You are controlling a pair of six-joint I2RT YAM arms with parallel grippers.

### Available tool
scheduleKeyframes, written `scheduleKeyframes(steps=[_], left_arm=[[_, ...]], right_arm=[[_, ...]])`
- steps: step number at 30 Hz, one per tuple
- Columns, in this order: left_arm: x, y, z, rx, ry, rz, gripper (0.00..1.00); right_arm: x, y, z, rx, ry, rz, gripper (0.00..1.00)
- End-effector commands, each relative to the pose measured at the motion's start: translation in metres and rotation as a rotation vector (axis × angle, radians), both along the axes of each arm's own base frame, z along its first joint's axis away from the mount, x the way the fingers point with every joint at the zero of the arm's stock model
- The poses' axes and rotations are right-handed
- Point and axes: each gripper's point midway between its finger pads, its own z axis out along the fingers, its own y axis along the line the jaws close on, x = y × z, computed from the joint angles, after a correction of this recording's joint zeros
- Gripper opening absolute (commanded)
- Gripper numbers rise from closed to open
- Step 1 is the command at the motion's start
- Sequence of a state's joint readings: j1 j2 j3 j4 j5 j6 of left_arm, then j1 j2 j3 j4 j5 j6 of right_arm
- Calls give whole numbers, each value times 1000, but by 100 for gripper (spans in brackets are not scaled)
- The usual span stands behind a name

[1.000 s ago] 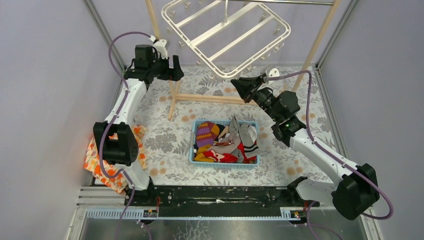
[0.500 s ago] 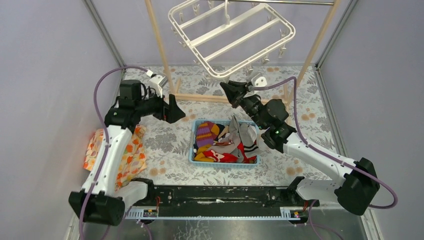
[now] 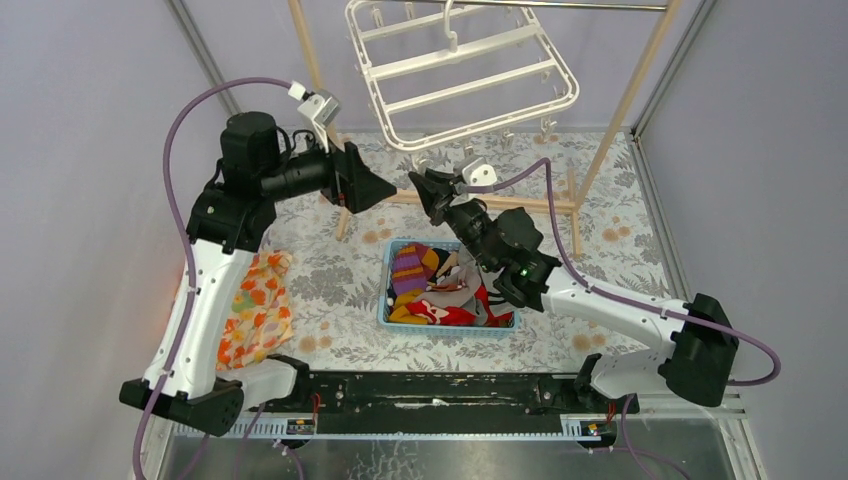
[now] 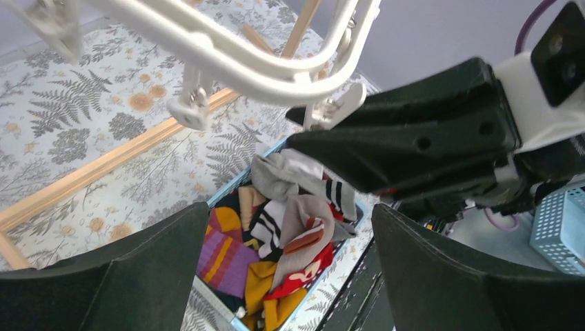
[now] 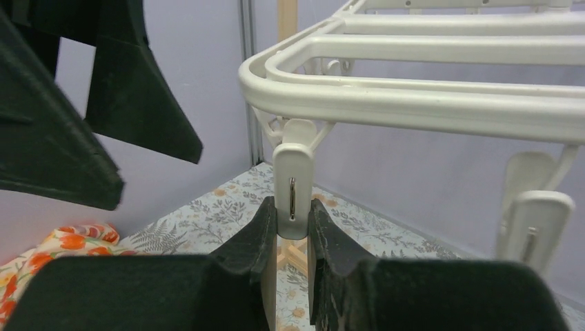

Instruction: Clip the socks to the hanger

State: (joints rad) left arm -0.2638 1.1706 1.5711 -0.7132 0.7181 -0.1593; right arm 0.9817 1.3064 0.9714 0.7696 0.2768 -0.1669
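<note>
Under the near left corner of the hanger [image 5: 414,103], the right claw [image 5: 291,221] is narrowed onto one dangling clip [image 5: 292,172], a finger on each narrow edge. That grip looks meant to steady the loose clip; whether its mouth is open I cannot tell. The clip hangs straight below the frame, so the claw comes at it from below and the near side, and the frame tilts a little where the arm bears on it. Just left of it, the left claw [image 3: 372,185] stands wide and holds nothing, its fingers pointing right toward the same corner, apart from clip and frame. Its place suits a helper that would bring a sock up, but no sock is in either claw. The socks [image 4: 290,172] lie down in the blue basket [image 3: 384,290] on the table [image 3: 320,280], near and below both claws, grey ones draped on top of red, orange and purple clothes. My reading is that the clip is being readied first, so clipping is not yet begun. Behind the basket runs the wooden rack [image 3: 520,205] that carries the hanger, and an orange flowered cloth [image 3: 255,310] lies at the near left.
</note>
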Motion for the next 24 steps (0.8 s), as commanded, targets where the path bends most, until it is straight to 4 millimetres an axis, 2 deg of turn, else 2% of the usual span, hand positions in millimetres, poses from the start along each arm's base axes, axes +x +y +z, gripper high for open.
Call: scheduleKeyframes(steps=[1,10,18,24], left_arm=[[8,-16,28,-73,-10,-20,94],[25,-24,58,-140,-105,-15,95],[33,-25,49,-147,-103,-4,90],[34,-31,40,-154,-67,-32,73]], right_arm=[[-4,6,36,70,-38,-30,0],[-16,37,36,64,-13,17,0],[-26,49,31,62,5,57,0],[-29,53,27,57,20,73,0]])
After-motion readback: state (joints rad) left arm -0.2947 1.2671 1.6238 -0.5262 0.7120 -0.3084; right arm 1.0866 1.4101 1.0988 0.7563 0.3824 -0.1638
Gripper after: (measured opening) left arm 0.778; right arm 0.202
